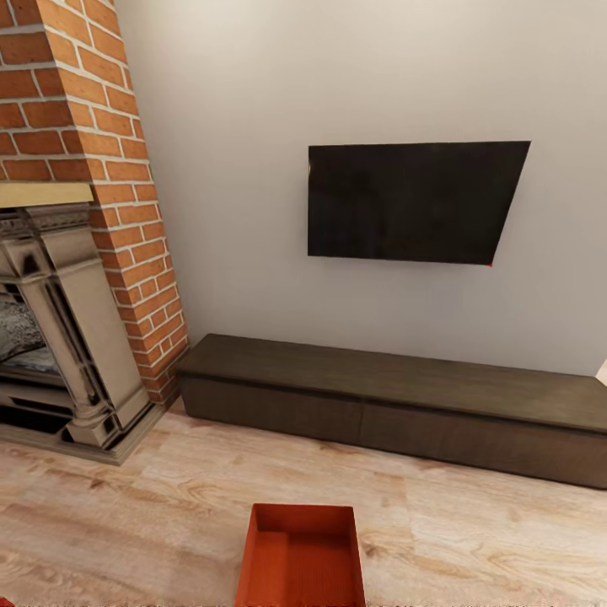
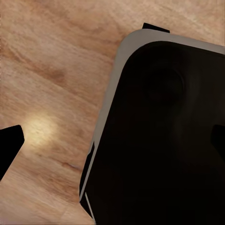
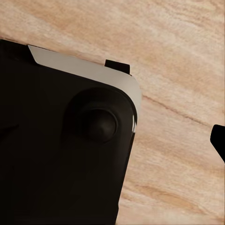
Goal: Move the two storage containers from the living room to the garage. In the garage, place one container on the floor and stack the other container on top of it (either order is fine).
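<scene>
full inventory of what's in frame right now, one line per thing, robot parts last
storage container: 2 in view, orange-red; one with open top, nothing inside, on the wood floor at the bottom centre of the head view, the other only a sliver at the bottom left corner
fireplace: 1, red brick with a grey stone surround, far left
TV: 1, black, mounted on the wall, screen dark
cabinet: 1, long, low, dark brown, against the wall under the TV
wall: light grey, plain
floor: light wood planks, seen from the head and both wrist cameras
robot base: black with a grey edge, seen in both wrist views above the planks
gripper fingers: black tips at the edges of the wrist views; open or shut cannot be told
</scene>
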Robot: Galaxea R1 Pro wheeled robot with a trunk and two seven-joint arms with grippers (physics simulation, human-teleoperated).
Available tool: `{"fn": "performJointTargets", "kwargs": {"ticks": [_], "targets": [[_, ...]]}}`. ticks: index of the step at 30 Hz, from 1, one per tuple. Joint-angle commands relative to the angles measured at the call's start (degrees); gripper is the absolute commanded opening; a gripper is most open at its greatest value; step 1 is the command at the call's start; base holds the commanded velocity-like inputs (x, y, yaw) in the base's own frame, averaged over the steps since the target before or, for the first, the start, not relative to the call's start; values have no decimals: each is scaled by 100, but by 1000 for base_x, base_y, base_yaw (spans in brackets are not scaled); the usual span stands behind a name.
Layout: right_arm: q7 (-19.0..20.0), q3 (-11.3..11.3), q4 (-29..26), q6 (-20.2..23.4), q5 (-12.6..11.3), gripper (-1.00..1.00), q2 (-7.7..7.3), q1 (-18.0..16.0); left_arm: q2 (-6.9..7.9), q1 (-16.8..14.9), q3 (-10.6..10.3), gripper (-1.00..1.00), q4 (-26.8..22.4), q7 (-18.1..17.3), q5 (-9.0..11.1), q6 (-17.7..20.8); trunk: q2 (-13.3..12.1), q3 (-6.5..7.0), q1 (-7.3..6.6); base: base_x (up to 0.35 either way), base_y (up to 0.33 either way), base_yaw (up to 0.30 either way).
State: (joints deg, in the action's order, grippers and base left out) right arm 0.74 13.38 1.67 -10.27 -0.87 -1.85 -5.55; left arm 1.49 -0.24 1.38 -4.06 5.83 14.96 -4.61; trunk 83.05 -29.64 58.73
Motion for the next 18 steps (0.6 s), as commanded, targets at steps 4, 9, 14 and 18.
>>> {"fn": "performJointTargets", "kwargs": {"ticks": [4, 9, 14, 18], "targets": [[-7, 27, 18, -32, -10, 100, 7, -7, -5, -2, 11, 100, 2, 6, 16, -16, 3, -43, 0, 0, 0, 0], [-12, 32, 18, -4, -10, 100, 11, -7, -5, -2, 12, 100, 2, 6, 17, -15, 3, -90, 0, 0, 0, 0], [-1, 32, 18, 4, -7, 100, 18, -5, -6, -2, 12, 100, 2, 6, 16, -16, 3, -136, 0, 0, 0, 0], [8, 33, 18, 4, -2, 100, 20, -3, -8, -2, 12, 100, 2, 6, 16, -15, 3, -174, 0, 0, 0, 0]]}}
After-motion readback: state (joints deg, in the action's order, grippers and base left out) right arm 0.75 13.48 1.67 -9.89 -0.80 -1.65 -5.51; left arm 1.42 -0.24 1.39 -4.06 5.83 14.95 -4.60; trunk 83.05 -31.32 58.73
